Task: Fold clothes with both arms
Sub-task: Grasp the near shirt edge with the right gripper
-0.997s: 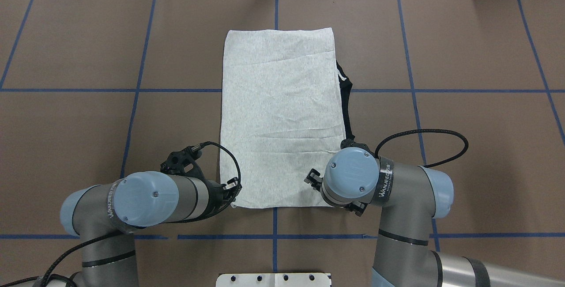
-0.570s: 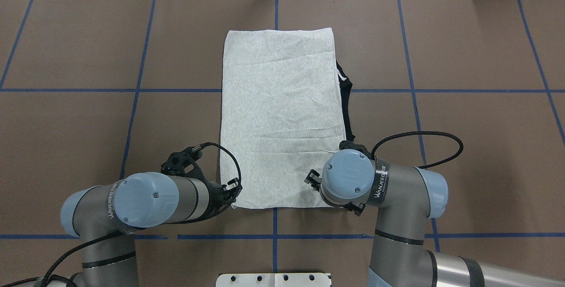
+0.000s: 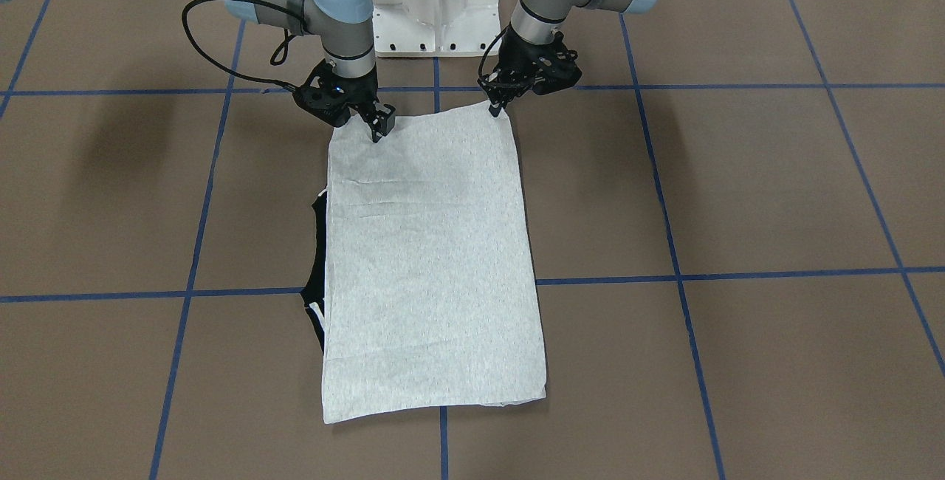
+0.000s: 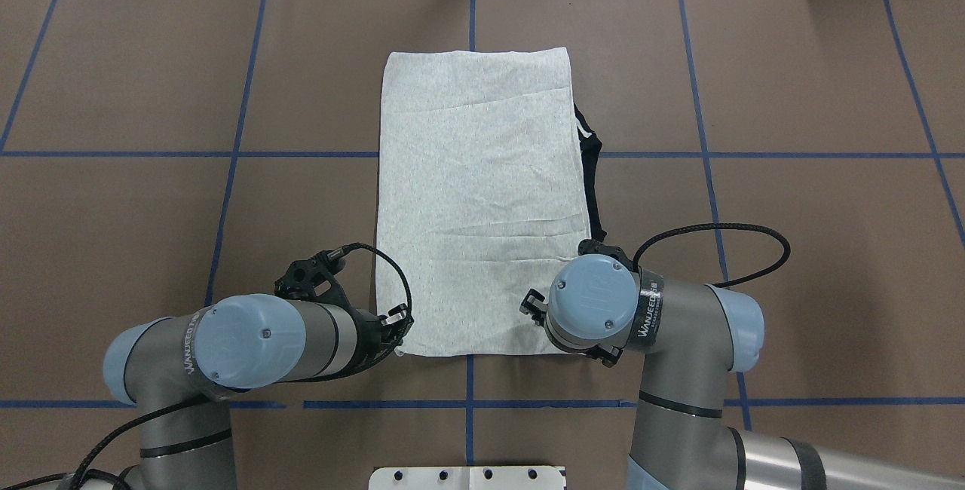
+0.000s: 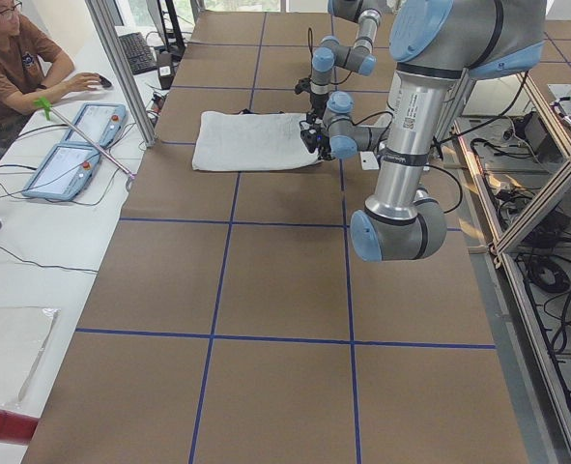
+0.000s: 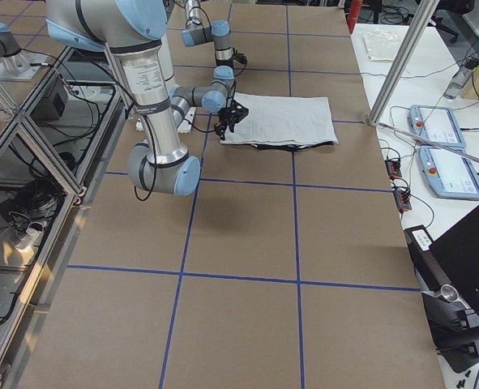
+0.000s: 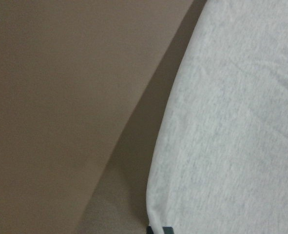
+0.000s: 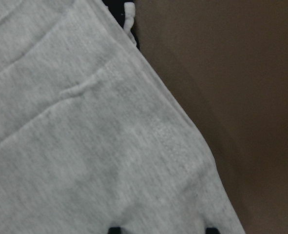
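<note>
The clothes are one heather-grey T-shirt (image 4: 482, 196), folded into a long rectangle with its plain back up in the middle of the table (image 3: 428, 258). Its black collar (image 4: 592, 173) peeks out along one long edge. My left gripper (image 4: 397, 332) is at the near left corner, shut on the T-shirt's hem; the left wrist view shows that edge (image 7: 231, 122) raised over its shadow. My right gripper (image 3: 380, 128) stands open on the near right corner. Its two fingertips (image 8: 114, 229) are spread apart over the cloth (image 8: 85, 146).
The white pedestal base (image 4: 467, 477) sits just behind the near hem. Blue tape lines (image 4: 234, 154) grid the brown table. A seated person (image 5: 14, 58) and two tablets (image 5: 72, 145) are at the far side table.
My right arm has lowered slightly and its gripper has begun to close over the near right corner. The left arm and the T-shirt have not visibly moved.
</note>
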`<state>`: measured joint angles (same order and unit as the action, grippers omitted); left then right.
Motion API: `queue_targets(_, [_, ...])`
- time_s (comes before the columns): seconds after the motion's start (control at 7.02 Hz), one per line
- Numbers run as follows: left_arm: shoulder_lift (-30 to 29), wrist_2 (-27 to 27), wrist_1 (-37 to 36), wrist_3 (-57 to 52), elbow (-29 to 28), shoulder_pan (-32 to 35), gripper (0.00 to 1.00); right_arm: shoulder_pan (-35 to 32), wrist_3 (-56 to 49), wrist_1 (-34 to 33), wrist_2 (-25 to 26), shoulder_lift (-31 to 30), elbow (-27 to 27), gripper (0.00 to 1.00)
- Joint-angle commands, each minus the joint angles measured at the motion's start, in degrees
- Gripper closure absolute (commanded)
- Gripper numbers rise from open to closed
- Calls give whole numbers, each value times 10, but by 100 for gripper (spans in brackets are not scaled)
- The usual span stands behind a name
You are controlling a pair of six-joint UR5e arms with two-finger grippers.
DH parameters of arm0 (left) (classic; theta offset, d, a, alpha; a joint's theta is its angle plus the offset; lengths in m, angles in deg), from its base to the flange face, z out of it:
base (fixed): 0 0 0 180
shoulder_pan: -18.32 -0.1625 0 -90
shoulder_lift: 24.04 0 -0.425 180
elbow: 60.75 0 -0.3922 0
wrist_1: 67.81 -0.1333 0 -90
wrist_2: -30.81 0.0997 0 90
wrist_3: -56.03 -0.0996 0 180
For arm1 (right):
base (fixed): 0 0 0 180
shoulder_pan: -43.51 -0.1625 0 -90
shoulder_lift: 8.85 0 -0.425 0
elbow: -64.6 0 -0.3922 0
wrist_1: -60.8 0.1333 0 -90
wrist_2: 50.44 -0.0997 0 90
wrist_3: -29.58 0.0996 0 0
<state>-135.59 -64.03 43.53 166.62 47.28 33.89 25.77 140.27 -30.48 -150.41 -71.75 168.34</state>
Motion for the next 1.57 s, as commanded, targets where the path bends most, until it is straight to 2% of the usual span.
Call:
queue_targets(0.0, [0,0,0,0,0,0,100,1,0,-2,-1,0,1,86])
queue_targets(0.57, [0,0,-1,0,0,1,100,-12,0,-2,-5,3,22,100])
queue_targets(1.0, [0,0,-1,0,7,0,100,-12,-2,-3,-7,-4,56,100])
queue_targets(1.14, [6,0,-2,0,39,-5,100,-14,-1,-2,-7,-10,69,100])
queue_targets(1.42, [7,0,-92,2,142,-54,100,7,-3,-2,-16,-35,129,100])
